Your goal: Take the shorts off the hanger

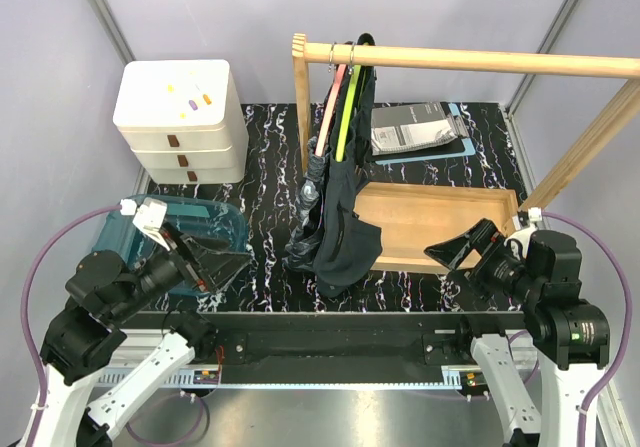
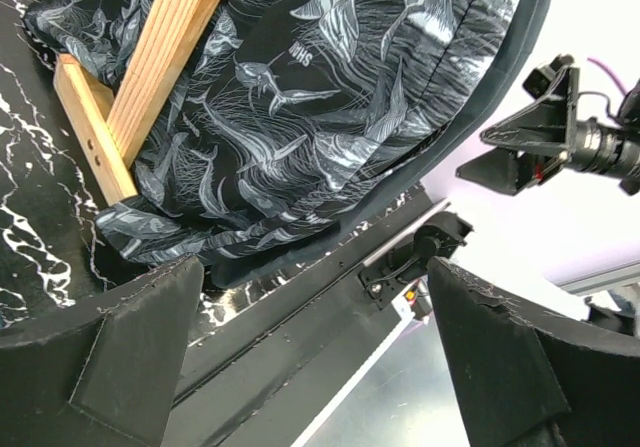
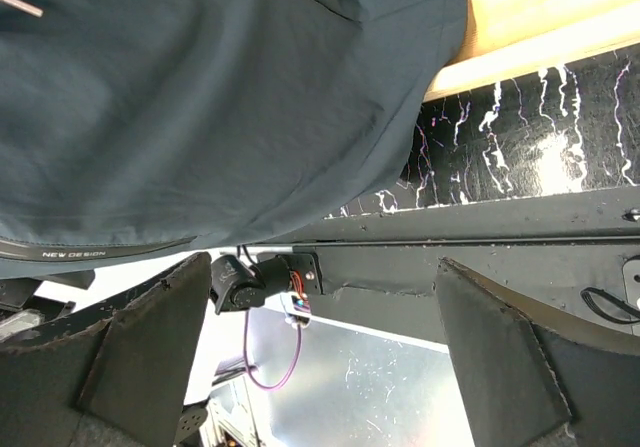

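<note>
While 2 shorts (image 1: 340, 237) hang overlapped, borders unclear | left fingers (image 2: 130, 357) wide, empty | right fingers (image 3: 140, 357) wide, empty

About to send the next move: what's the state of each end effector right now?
Left end effector: open, holding nothing.
Right end effector: open, holding nothing.

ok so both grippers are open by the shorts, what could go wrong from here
1. The patterned shorts and plain shorts hang pressed together, so the left gripper or right gripper might pinch both at once.
2. The hangers hook over the rail; a sideways tug could slide or unhook them rather than free the cloth.
3. The patterned hem lies against the rack's foot and may snag.
</note>
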Controlling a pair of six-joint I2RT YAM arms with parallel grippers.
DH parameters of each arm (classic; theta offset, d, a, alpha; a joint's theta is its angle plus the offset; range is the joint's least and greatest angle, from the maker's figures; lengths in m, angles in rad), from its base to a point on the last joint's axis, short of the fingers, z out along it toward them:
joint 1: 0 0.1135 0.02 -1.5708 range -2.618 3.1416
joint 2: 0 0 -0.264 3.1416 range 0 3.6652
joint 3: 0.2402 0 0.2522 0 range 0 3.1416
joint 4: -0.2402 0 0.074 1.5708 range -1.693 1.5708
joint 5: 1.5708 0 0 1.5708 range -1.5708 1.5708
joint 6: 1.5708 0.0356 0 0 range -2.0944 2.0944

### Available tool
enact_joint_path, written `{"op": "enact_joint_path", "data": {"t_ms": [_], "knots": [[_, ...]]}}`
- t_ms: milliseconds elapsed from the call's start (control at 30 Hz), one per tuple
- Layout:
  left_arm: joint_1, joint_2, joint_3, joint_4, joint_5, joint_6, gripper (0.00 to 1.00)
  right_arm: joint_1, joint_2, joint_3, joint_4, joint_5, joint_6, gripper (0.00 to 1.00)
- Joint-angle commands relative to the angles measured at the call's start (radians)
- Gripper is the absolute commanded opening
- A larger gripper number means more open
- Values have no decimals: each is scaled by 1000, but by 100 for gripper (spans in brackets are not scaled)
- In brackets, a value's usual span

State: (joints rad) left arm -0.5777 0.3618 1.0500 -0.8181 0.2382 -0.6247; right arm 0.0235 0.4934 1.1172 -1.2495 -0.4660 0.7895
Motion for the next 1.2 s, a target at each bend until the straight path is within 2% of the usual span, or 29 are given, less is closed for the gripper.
{"op": "enact_joint_path", "data": {"t_ms": [0, 67, 200, 400, 500, 533, 633, 667, 700, 767, 833, 1000, 1167], "knots": [[4, 44, 53, 62, 22, -40, 97, -2, 52, 9, 33, -42, -21, 100], [4, 60, 71, 60, 42, -24, 96, -4, 73, 18, 71, -63, -35, 100], [4, 94, 106, 46, 26, -10, 96, -4, 118, 35, 222, -135, 49, 100], [4, 163, 143, 54, 33, -33, 95, -5, 304, 261, 289, -175, 54, 100], [4, 169, 153, 48, 35, -30, 94, 33, 396, 337, 333, -185, 80, 100], [4, 169, 159, 43, 39, -33, 94, 100, 414, 361, 343, -166, 88, 100], [4, 170, 170, 37, 50, -41, 94, 261, 514, 475, 344, -28, 105, 100], [4, 172, 173, 37, 52, -38, 94, 376, 569, 509, 337, 68, 103, 100], [3, 172, 174, 36, 49, -35, 94, 442, 594, 580, 297, 131, 102, 100], [3, 177, 180, 31, 39, -30, 94, 560, 629, 616, 300, 247, 119, 100], [4, 178, 194, 22, 35, -35, 94, 622, 648, 653, 314, 295, 140, 100], [3, 180, 223, -13, 29, -33, 94, 875, 775, 840, 253, 518, 111, 100], [4, 190, 258, -79, 16, -17, 94, 995, 930, 1051, 101, 763, 79, 100]]}}
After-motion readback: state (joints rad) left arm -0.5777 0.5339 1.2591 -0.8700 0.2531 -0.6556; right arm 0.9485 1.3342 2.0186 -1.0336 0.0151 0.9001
